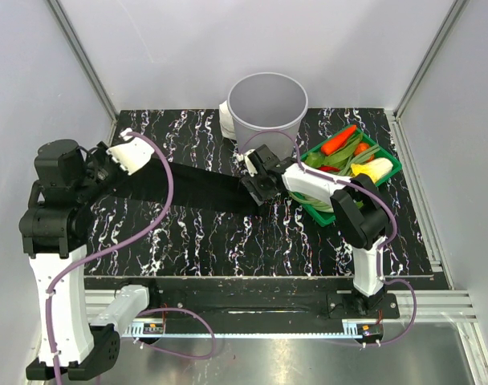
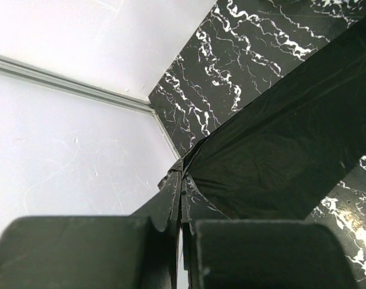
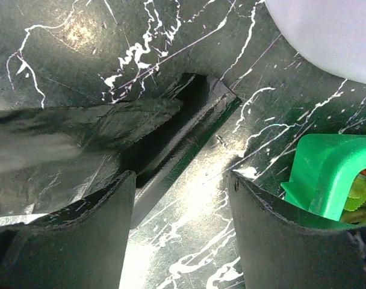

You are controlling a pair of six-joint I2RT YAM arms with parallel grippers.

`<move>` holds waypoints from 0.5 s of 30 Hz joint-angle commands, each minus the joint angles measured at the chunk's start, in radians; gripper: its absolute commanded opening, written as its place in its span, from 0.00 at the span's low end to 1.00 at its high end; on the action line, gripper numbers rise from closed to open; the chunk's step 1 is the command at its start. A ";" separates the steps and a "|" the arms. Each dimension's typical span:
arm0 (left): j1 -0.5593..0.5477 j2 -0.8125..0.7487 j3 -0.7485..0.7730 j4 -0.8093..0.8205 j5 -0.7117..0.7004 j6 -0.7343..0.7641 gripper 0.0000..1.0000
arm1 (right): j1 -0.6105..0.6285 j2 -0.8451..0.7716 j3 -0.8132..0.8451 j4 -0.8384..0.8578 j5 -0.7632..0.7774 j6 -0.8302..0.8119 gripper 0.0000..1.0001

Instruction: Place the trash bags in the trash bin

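Black marbled matting (image 1: 228,249) covers the table, with white walls around.

Finding: the trash bag (image 1: 204,184) is stretched at a slant down to the matting. One end is pinched in my left gripper (image 2: 182,217), whose jaws are fully closed on the film. The other end lies below my right gripper (image 3: 183,180), whose jaws stand apart and hold nothing. The trash bin (image 1: 266,104) stands upright just behind that end, with none of the bag inside.

Recommendation: I should lower the right gripper squarely over the folded edge and close on a gathered fold. Once the bite is confirmed, I should lift both ends over the rim, keeping clear of the green basket (image 1: 392,164).
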 commanded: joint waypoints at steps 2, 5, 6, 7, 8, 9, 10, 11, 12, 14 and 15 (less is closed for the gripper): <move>0.006 -0.016 -0.069 0.073 -0.087 0.034 0.00 | -0.024 -0.044 -0.012 0.014 0.036 -0.023 0.68; 0.006 -0.019 -0.120 0.087 -0.096 0.044 0.00 | -0.031 -0.051 -0.015 0.009 0.030 -0.025 0.68; 0.006 -0.020 -0.135 0.093 -0.098 0.047 0.00 | -0.031 -0.053 -0.018 0.008 0.027 -0.025 0.68; 0.006 -0.020 -0.155 0.099 -0.096 0.047 0.00 | -0.031 -0.053 -0.016 0.008 0.018 -0.025 0.68; 0.006 -0.022 -0.177 0.107 -0.090 0.047 0.00 | -0.031 -0.051 -0.015 0.008 0.009 -0.021 0.68; 0.006 -0.022 -0.198 0.117 -0.088 0.047 0.00 | -0.031 -0.051 -0.012 0.008 -0.013 -0.020 0.68; 0.006 -0.022 -0.223 0.127 -0.085 0.050 0.00 | -0.031 -0.047 -0.010 0.009 -0.030 -0.018 0.68; 0.006 -0.022 -0.240 0.136 -0.084 0.049 0.00 | -0.033 -0.042 -0.001 0.009 -0.040 -0.014 0.68; 0.006 -0.022 -0.266 0.148 -0.085 0.050 0.00 | -0.031 -0.035 0.011 0.006 -0.054 -0.014 0.68; 0.029 -0.022 -0.309 0.177 -0.087 0.052 0.00 | -0.031 -0.013 0.028 0.005 -0.062 -0.011 0.68; 0.028 -0.022 -0.330 0.188 -0.087 0.051 0.00 | -0.033 -0.002 0.036 0.005 -0.062 -0.009 0.68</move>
